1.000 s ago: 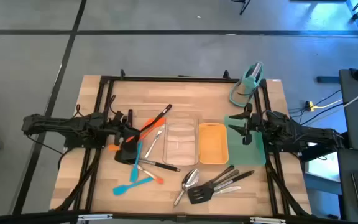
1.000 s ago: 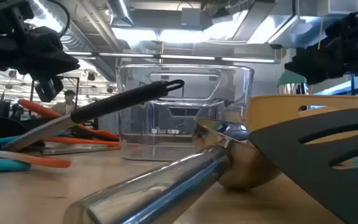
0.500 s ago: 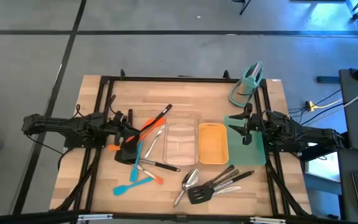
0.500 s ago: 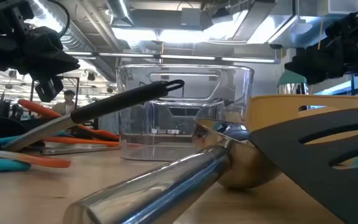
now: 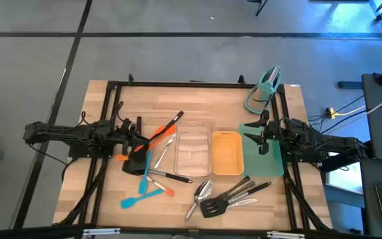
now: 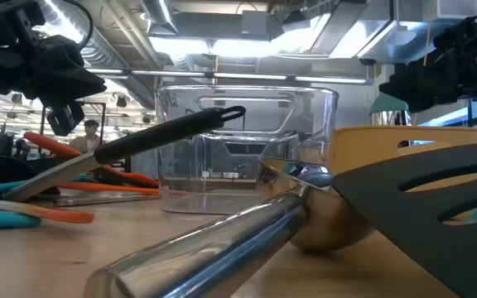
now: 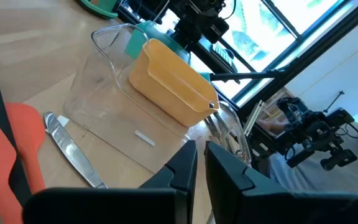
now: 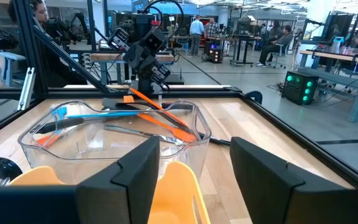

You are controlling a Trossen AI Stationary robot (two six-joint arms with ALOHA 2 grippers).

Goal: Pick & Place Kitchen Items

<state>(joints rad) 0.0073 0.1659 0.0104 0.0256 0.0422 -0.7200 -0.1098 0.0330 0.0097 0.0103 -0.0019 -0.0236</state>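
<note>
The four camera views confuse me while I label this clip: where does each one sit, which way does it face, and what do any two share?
High view: overhead, straight down on the table; both arms show.
Low view: at tabletop height, looking level past a steel spoon; arms hang above.
Left wrist view: on the left arm, facing the yellow tray; the left gripper is shut, empty.
Right wrist view: on the right arm, facing the clear tray; the right gripper is open.
Shared: both wrist views show both trays.

Robotics lab; workbenches [image 8: 347, 59], other rigs behind.
</note>
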